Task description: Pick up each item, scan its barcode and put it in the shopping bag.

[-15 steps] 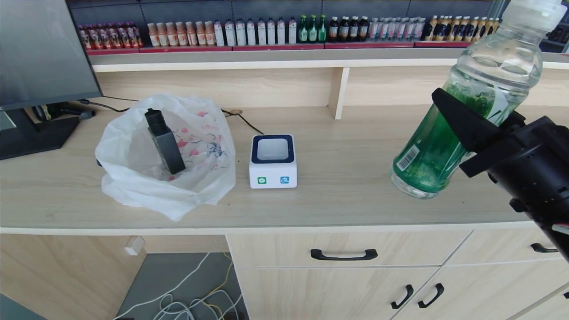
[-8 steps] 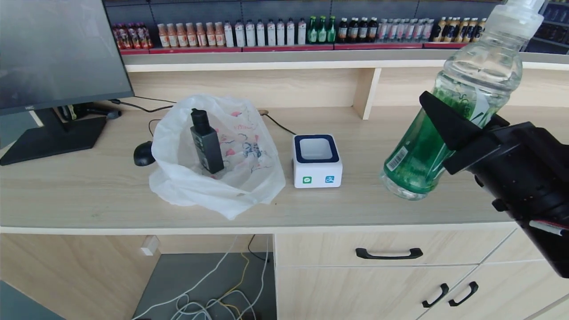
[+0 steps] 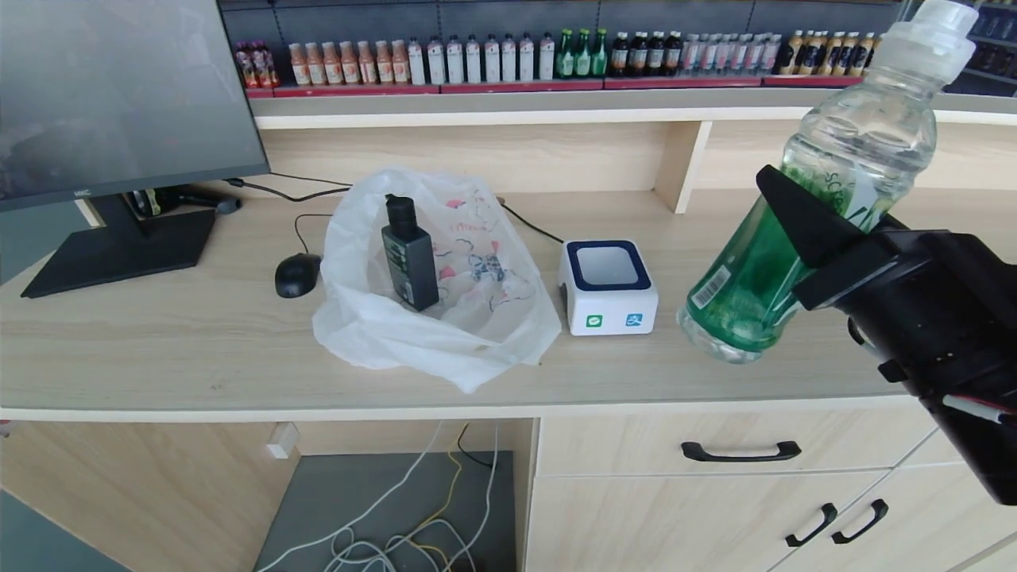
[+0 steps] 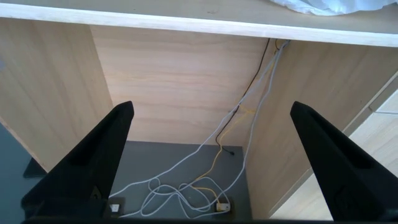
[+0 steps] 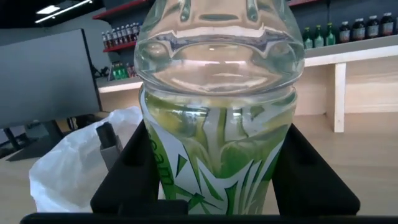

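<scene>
No word or number can be read in full. The green bottle (image 3: pixel 755 278), right of the scanner (image 3: pixel 608 295), carries a white barcode strip (image 3: pixel 709 287) low on its side and dark green lettering on its label, partly hidden. The scanner's front face bears a green square sign (image 3: pixel 593 322) and a blue square sign (image 3: pixel 632 320). The shopping bag (image 3: pixel 445 334), just left of the scanner, has red print too crumpled to read. The monitor (image 3: pixel 119 87), farther left, has a tiny illegible mark on its lower frame.
</scene>
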Robot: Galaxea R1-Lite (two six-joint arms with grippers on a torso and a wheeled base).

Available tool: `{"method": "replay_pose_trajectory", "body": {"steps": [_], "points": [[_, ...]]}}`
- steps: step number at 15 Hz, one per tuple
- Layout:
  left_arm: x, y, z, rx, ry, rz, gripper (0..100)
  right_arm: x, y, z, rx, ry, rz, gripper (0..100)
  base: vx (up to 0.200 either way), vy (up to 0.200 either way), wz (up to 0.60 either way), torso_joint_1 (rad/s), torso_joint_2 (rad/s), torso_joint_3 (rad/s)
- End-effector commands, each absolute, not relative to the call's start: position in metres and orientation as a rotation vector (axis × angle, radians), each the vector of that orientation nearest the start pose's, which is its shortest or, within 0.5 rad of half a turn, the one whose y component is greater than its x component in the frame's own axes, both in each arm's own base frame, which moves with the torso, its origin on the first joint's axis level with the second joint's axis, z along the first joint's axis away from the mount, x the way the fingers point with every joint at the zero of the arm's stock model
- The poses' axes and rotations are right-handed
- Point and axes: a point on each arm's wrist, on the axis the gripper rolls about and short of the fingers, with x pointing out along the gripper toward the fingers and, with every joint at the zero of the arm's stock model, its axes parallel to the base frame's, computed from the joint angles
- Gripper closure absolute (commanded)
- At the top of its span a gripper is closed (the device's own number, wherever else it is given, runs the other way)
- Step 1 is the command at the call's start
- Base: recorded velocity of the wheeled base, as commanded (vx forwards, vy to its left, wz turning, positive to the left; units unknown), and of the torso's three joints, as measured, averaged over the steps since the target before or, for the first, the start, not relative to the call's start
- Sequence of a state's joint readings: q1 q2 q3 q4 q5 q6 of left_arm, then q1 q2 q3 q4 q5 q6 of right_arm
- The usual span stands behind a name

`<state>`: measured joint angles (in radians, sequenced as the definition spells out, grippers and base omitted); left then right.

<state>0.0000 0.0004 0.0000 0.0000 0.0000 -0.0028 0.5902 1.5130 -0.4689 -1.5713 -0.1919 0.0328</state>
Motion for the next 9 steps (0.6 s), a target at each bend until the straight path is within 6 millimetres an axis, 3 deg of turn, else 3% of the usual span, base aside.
{"method": "replay_pose_trajectory", "body": {"steps": [1, 5, 9], "points": [[-0.023, 0.0, 0.075, -0.003, 0.0, 0.0, 0, 0.193, 0.119, 0.231, 0.212, -0.462, 0.391, 100, 0.0, 0.0, 0.0, 0.0, 0.0, 0.0], [-0.023, 0.0, 0.075, -0.003, 0.0, 0.0, 0, 0.21, 0.13, 0.223, 0.14, -0.44, 0.383, 100, 0.0, 0.0, 0.0, 0.0, 0.0, 0.0], [-0.023, 0.0, 0.075, -0.003, 0.0, -0.002, 0, 0.229, 0.135, 0.24, 0.001, -0.456, 0.324, 100, 0.0, 0.0, 0.0, 0.0, 0.0, 0.0]]}}
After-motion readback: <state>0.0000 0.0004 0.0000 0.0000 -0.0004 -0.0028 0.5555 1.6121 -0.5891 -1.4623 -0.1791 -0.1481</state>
